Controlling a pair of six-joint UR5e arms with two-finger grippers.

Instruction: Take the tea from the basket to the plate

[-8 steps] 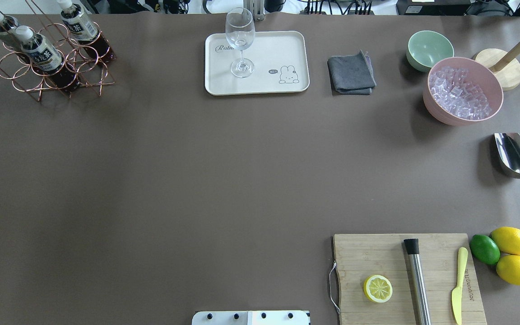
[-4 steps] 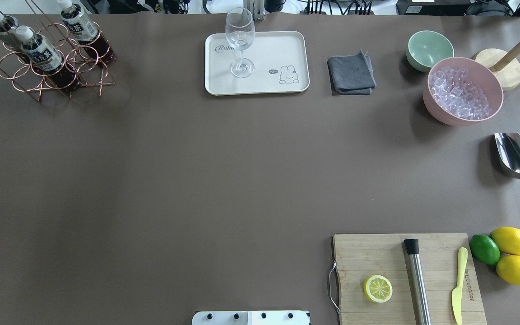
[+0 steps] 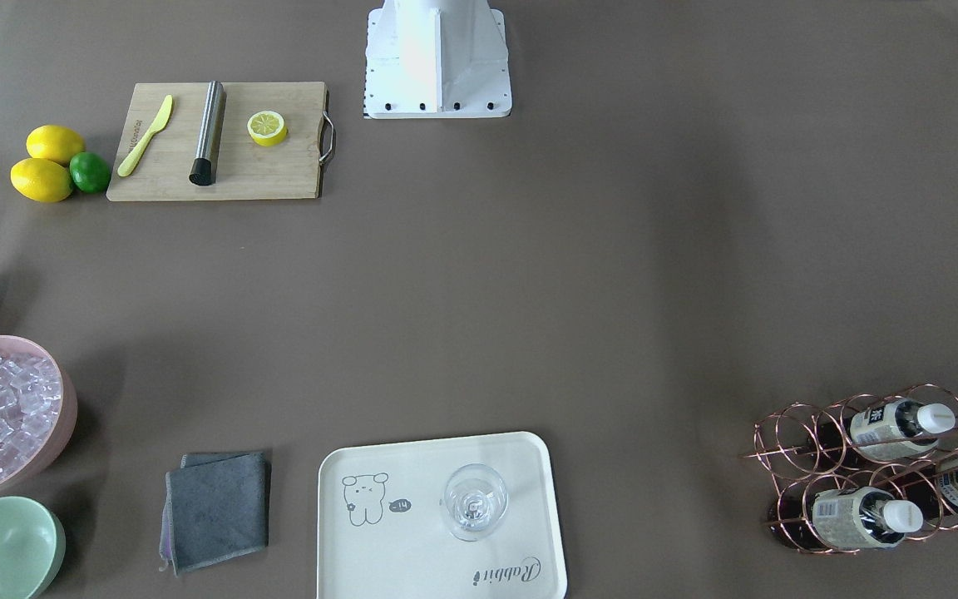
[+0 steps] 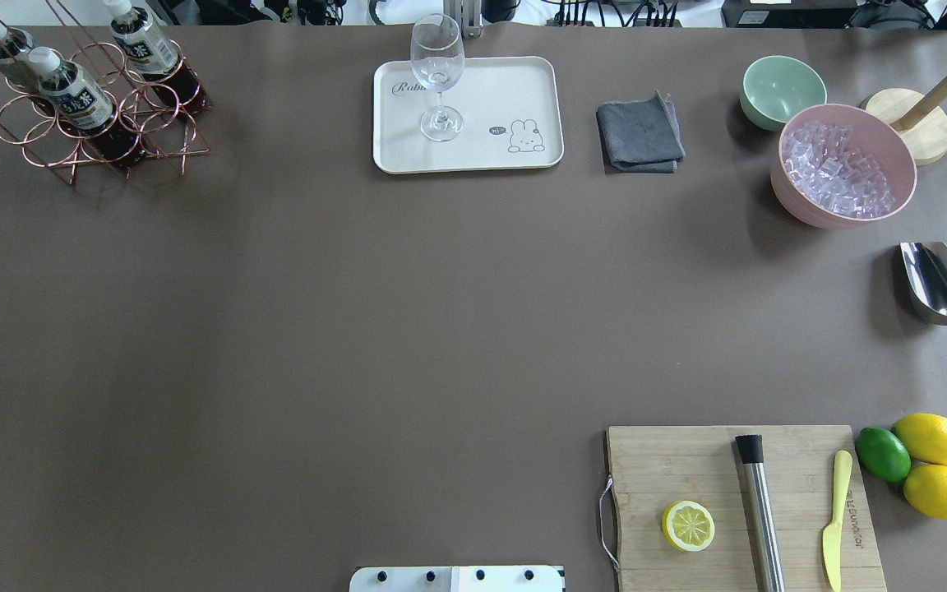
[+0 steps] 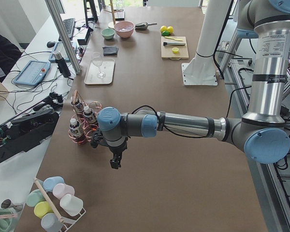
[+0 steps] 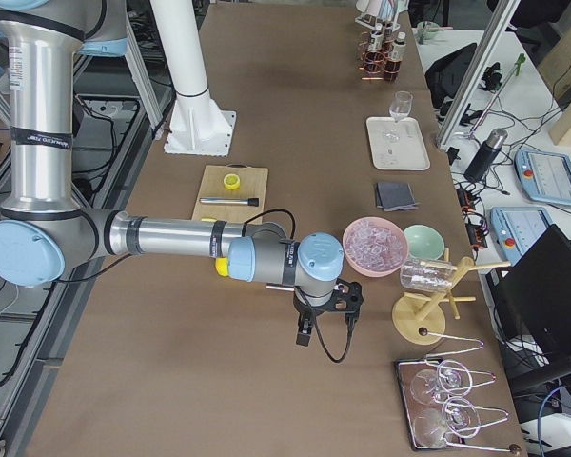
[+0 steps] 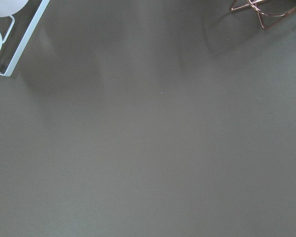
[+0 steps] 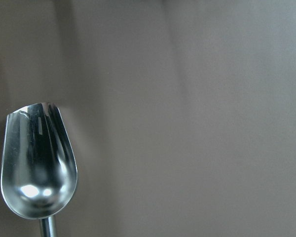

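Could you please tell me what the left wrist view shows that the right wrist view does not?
Only the left wrist view shows a foot of the basket, top right, and a white wire frame, top left. Only the right wrist view shows the metal scoop, lower left. Both show bare brown table.

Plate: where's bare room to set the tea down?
The widest bare patch on the plate lies between the glass and the rim nearest the cloth, around the rabbit drawing. A narrower strip lies between the glass foot and the opposite rim. It is crowded only around the glass.
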